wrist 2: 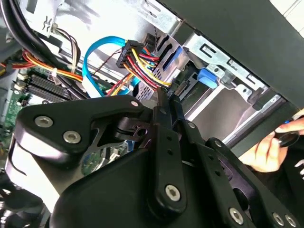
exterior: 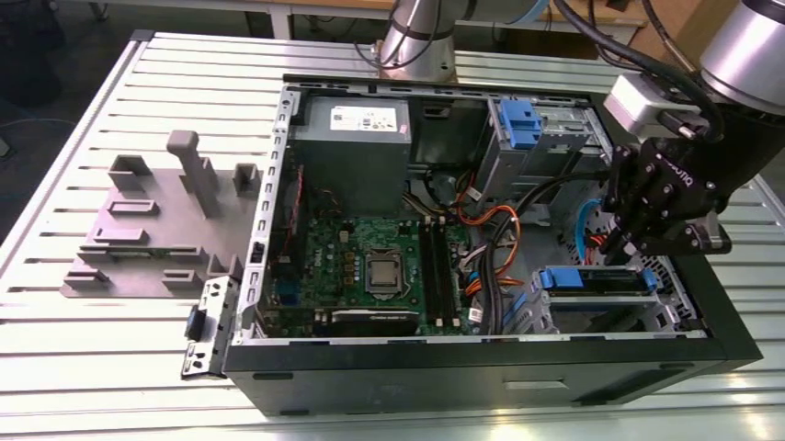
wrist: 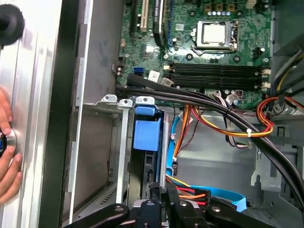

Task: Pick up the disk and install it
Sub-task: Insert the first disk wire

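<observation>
The disk (exterior: 595, 279) lies in the lower drive bay at the front right of the open computer case (exterior: 491, 372), its blue carrier rail facing up. In the first wrist view the disk (wrist: 148, 135) shows edge-on in its slot, with a blue tab on top. My gripper (exterior: 623, 246) hangs inside the case just above the bay's rear end, beside the orange, yellow and blue cables. In the second wrist view the gripper (wrist 2: 168, 97) has its black fingers nearly closed, tips close to a black cable connector (wrist 2: 179, 87). The connector is most likely clamped between them.
The motherboard (exterior: 381, 262) fills the case's middle, and a grey power-supply box (exterior: 356, 124) sits at the back. A second blue carrier (exterior: 520, 124) stands in the upper bay. A grey fixture (exterior: 160, 220) sits on the slatted table. A person's hand (wrist 2: 270, 148) rests outside the case wall.
</observation>
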Action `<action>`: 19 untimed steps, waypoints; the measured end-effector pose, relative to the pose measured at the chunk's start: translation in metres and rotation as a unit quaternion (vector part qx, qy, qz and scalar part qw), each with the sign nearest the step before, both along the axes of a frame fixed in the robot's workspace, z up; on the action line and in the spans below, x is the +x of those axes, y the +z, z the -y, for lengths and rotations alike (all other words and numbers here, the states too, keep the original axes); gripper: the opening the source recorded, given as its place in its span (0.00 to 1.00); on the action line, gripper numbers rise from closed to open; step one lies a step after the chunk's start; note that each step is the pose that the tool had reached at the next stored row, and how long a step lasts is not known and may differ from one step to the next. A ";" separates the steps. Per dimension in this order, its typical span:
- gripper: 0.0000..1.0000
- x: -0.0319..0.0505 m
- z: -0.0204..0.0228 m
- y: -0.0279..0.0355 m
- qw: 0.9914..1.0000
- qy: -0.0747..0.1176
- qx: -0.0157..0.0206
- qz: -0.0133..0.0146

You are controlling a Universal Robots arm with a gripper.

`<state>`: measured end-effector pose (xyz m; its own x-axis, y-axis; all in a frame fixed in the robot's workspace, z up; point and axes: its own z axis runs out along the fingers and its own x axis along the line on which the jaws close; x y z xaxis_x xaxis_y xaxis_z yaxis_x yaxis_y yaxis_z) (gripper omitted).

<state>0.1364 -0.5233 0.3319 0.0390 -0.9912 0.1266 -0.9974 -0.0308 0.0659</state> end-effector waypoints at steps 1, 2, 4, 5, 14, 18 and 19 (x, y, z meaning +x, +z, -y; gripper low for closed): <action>0.17 0.0000 0.0003 -0.0001 1.000 -0.004 0.000 0.000; 0.17 0.0001 0.0009 -0.0001 1.000 -0.007 0.000 0.000; 0.17 0.0002 0.0030 -0.0002 1.000 -0.009 0.000 0.000; 0.17 0.0003 0.0050 -0.0002 1.000 -0.010 0.001 0.000; 0.17 0.0004 0.0056 0.0004 1.000 -0.012 0.002 0.000; 0.17 0.0004 0.0056 0.0018 1.000 -0.013 0.002 0.001; 0.17 0.0005 0.0056 0.0020 1.000 -0.013 0.002 0.001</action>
